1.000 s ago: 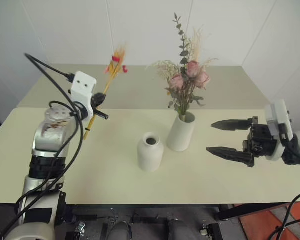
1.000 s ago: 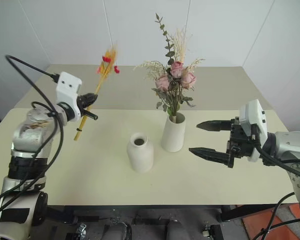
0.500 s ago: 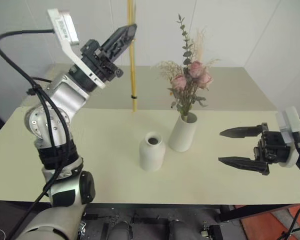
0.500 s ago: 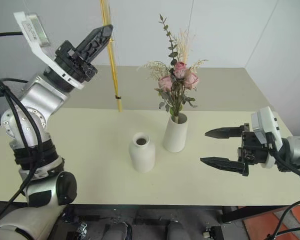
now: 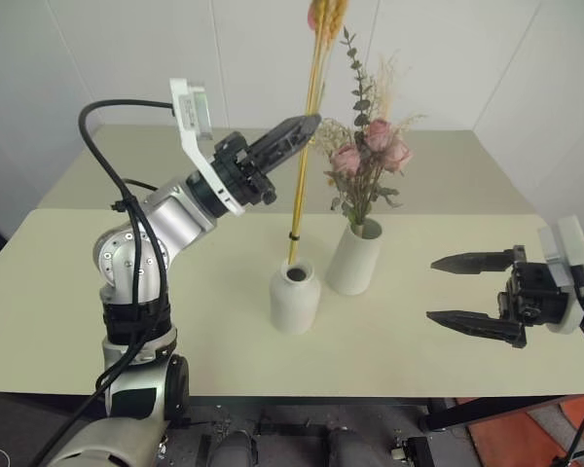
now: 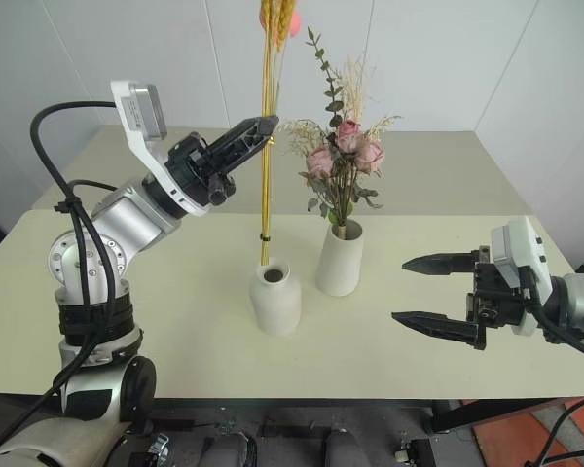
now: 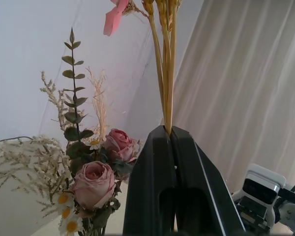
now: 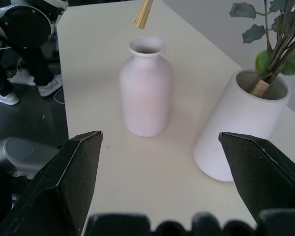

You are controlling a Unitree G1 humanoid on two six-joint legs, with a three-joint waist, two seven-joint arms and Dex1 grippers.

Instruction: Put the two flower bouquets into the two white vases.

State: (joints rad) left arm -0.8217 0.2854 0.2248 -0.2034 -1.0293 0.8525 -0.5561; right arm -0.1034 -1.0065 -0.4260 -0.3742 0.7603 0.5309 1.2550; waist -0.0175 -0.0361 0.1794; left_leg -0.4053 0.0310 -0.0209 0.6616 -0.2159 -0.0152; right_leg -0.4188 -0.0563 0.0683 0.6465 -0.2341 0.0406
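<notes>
My left gripper (image 5: 310, 123) is shut on the thin yellow-stalked bouquet (image 5: 307, 146), holding it nearly upright. Its stalk ends hang just above the mouth of the short narrow-necked white vase (image 5: 294, 295). Pink flowers top the stalks (image 7: 114, 17). The bushy pink rose bouquet (image 5: 368, 151) stands in the taller white vase (image 5: 354, 258), right of the short one. My right gripper (image 5: 475, 289) is open over the table's right side, level with both vases and apart from them. The stalk tips (image 8: 143, 13) hover over the short vase (image 8: 145, 88) in the right wrist view.
The cream table (image 5: 204, 341) carries the two vases near its middle. A second table surface (image 5: 448, 165) lies behind, against white walls. A black cable (image 5: 102, 146) loops off my left arm.
My left arm has swung right and turned, carrying the yellow bouquet from the far left to above the short vase. The right gripper has stayed open in about the same place.
</notes>
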